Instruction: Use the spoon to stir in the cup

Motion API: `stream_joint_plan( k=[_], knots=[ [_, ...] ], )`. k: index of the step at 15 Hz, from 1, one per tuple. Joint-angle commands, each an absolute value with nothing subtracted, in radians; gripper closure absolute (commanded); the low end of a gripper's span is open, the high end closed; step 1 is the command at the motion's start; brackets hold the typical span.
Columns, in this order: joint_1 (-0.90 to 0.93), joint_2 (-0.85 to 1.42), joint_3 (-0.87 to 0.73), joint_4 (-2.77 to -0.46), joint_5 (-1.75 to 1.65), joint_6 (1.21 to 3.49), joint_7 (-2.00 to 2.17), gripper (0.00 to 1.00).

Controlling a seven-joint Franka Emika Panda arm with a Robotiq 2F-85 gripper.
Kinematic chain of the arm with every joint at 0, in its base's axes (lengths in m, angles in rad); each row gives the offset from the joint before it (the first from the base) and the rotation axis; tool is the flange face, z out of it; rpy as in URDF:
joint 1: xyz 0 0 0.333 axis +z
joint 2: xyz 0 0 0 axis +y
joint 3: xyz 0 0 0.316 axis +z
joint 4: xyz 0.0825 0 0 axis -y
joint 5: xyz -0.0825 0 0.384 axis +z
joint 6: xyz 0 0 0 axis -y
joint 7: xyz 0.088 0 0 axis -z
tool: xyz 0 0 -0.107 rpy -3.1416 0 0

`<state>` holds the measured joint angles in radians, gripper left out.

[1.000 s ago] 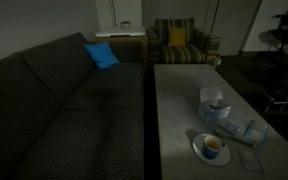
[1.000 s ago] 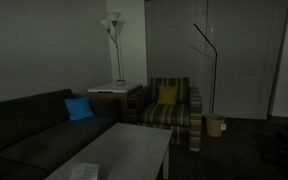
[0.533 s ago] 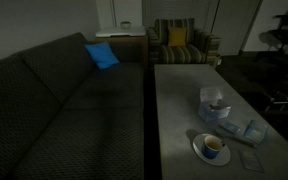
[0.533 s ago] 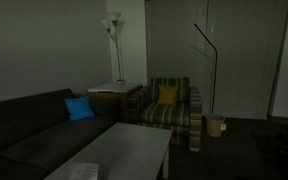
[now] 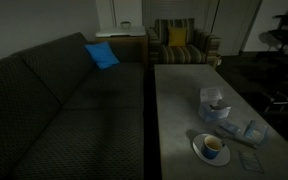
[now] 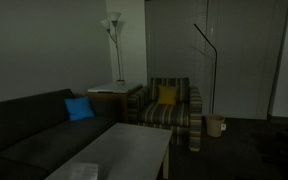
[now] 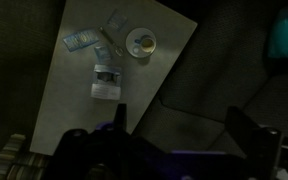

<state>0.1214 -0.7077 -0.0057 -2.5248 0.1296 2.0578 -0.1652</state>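
Grey tabletop (image 7: pixel 69 110) was seen far beneath the gripper (image 7: pixel 174 138). On it the cup (image 7: pixel 142 41) stood on a white saucer (image 7: pixel 152 51), well ahead of the jaws. A pale blue box (image 7: pixel 106 82) lay nearer the gripper, with clear packets (image 7: pixel 81 40) beyond it. A spoon could be made out in the dimness. The jaws were spread fully and nothing was held. The spoon should be approached from above and gripped by its handle.
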Motion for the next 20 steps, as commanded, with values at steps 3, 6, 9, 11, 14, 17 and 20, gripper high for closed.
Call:
stream_joint_plan(
  k=[3,6,9,11,14,17,20],
  knots=[
    [0.105,-0.576,-0.005,-2.548,0.119,2.192,-0.158,0.0],
    [0.095,-0.425,-0.028,-2.546,0.121,2.312,-0.17,0.0],
    [0.103,-0.239,-0.066,-2.508,0.154,2.408,-0.215,0.0],
    [0.106,-0.132,-0.08,-2.479,0.184,2.436,-0.253,0.0],
    [0.071,0.114,-0.054,-2.351,0.226,2.415,-0.303,0.0],
    [0.064,0.038,-0.039,-2.409,0.19,2.427,-0.258,0.0],
    [0.056,0.106,-0.032,-2.37,0.189,2.43,-0.262,0.0]
  ],
)
